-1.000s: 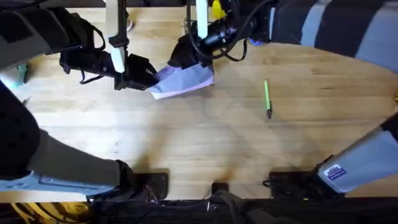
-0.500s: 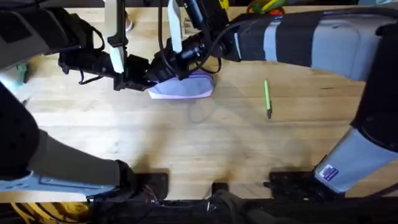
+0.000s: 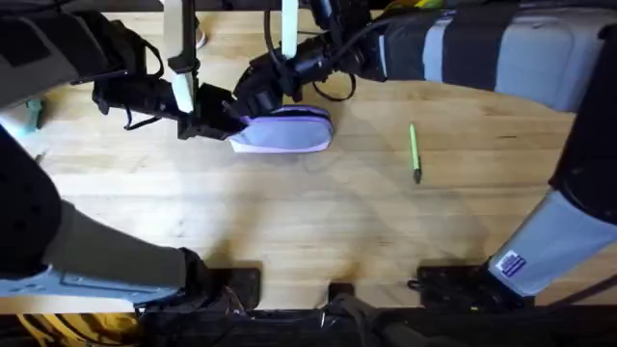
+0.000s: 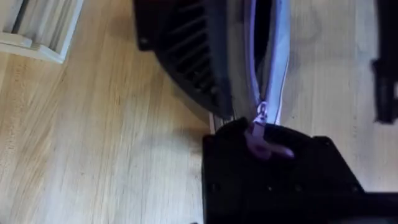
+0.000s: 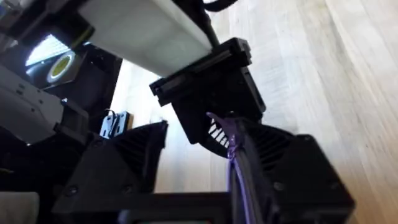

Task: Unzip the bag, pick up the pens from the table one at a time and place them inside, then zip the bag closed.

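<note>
The lavender bag [image 3: 287, 131] lies on the table [image 3: 318, 222] at the back, left of centre. My left gripper [image 3: 220, 120] is shut on its left end. My right arm reaches across from the back right, and its gripper [image 3: 254, 99] sits over that same end, open. In the left wrist view the zipper [image 4: 268, 68] is parted, showing dark lining, and the slider [image 4: 259, 119] sits right at my left gripper [image 4: 264, 140]. A green pen [image 3: 415, 151] with a dark tip lies on the wood to the right of the bag.
Both forearms crowd the back left of the table. A yellow and green object [image 3: 415, 10] sits at the back edge, and a small teal item [image 3: 34, 113] lies at the far left. The arm bases [image 3: 337, 289] line the front edge.
The right gripper has slid left along the bag toward the left gripper. The bag's lifted right end has come down and it now lies flat. The left gripper and pen stayed put.
</note>
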`<state>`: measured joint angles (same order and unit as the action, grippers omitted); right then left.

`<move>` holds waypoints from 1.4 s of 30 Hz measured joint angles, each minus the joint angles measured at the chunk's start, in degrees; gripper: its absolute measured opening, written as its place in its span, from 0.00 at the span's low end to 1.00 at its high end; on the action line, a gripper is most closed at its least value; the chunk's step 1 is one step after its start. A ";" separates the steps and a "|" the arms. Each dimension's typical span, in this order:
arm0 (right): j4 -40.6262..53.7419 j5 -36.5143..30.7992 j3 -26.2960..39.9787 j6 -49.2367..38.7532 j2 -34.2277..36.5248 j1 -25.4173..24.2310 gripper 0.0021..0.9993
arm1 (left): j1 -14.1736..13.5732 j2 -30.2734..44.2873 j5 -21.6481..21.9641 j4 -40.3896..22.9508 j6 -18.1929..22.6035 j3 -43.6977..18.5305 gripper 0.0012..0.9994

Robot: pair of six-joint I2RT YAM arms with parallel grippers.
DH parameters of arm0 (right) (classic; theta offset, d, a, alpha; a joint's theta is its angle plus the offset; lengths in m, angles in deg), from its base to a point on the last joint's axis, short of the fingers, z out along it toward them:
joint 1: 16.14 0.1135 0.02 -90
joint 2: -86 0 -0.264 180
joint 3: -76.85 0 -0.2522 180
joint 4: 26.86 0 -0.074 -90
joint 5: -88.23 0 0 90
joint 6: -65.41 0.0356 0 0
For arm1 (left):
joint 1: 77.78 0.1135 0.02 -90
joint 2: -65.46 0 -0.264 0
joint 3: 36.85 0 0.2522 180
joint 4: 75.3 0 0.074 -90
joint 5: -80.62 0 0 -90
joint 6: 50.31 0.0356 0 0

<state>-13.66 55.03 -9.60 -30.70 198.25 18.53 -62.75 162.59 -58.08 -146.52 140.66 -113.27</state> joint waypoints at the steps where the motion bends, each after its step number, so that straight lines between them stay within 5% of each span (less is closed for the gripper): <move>1: 0.18 0.62 0.46 0.95 0.00 -0.63 0.82 | -0.09 0.00 0.02 0.02 0.01 0.00 0.04; 3: 2.02 1.63 1.20 2.15 -0.02 -2.20 0.98 | -0.11 0.00 0.02 0.02 0.00 0.00 0.04; 11: 19.12 2.80 1.55 5.48 -0.12 -9.22 0.99 | -0.11 0.00 0.02 0.00 0.00 0.00 0.04; 13: 22.19 2.83 1.52 5.78 -0.11 -9.90 0.99 | -0.11 0.00 -0.09 -0.04 0.18 0.00 0.21; 17: 22.94 2.79 1.55 5.37 -0.11 -10.70 1.00 | -0.33 0.00 -0.13 0.02 0.20 0.00 0.83; 19: 23.63 1.96 1.85 4.99 -0.13 -11.03 1.00 | -0.37 0.00 -0.15 -0.02 0.02 0.00 0.98; 30: 45.75 -12.40 18.68 -6.46 -5.06 -10.74 1.00 | 0.83 -0.04 0.06 -1.08 0.03 -0.39 0.99; 35: 55.76 -19.92 25.28 -15.51 -6.23 -7.56 1.00 | 5.57 -3.15 0.13 -4.63 0.04 -2.62 0.99; 42: 58.36 -35.82 25.85 -27.27 -5.95 1.07 1.00 | 13.31 -10.59 0.09 -8.21 0.09 -4.74 0.99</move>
<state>44.70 19.21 16.26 -57.97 192.31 19.60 -49.45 152.00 -58.00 -154.73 140.75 -118.01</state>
